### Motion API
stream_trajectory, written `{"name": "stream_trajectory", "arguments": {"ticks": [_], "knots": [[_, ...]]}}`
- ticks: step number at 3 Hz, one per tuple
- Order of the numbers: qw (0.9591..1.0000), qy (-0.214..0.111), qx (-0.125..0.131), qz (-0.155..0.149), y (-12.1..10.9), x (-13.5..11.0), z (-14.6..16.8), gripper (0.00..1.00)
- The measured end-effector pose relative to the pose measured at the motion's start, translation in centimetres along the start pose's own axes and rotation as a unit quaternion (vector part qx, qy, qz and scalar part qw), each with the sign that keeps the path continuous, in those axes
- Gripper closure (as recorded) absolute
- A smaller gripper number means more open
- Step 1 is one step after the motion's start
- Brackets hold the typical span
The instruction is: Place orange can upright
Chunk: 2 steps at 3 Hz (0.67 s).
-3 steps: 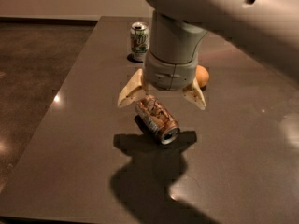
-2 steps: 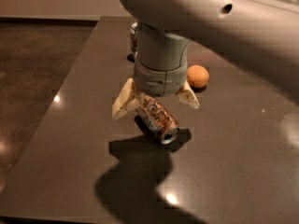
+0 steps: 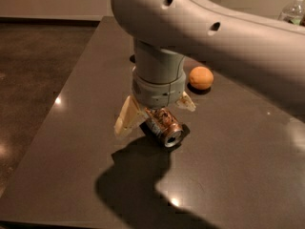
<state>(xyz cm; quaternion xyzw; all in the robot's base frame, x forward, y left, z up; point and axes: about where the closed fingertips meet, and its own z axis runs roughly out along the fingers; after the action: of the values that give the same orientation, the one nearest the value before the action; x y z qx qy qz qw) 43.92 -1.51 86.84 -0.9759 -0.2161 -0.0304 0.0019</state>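
Observation:
The orange can [image 3: 165,126] lies on its side on the dark table [image 3: 86,80], its silver top facing the front right. My gripper [image 3: 155,119] hangs straight down over it, open. One cream finger [image 3: 125,121] is to the can's left and the other finger [image 3: 186,102] is behind it to the right, so the can lies between them. The wrist hides the back part of the can.
A round orange fruit [image 3: 200,78] sits on the table behind and right of the gripper. A clear bottle [image 3: 293,11] stands at the far right edge. The table's left edge runs diagonally beside a dark floor [image 3: 33,80]. The arm hides the table's back middle.
The arm has moved left and lower over the can, so the fingers now straddle it. The green-and-white can at the back is now hidden behind the arm. The orange can has not moved.

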Motion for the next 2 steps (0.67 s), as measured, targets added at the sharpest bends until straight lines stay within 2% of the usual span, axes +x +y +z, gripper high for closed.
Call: {"name": "stream_trajectory", "arguments": {"ticks": [1,2], "knots": [[0.9996,-0.007,0.006,-0.028,0.19,-0.25,0.85,0.00],[0.9990,-0.003,0.009,-0.044,0.42,-0.63,1.23,0.25]]}}
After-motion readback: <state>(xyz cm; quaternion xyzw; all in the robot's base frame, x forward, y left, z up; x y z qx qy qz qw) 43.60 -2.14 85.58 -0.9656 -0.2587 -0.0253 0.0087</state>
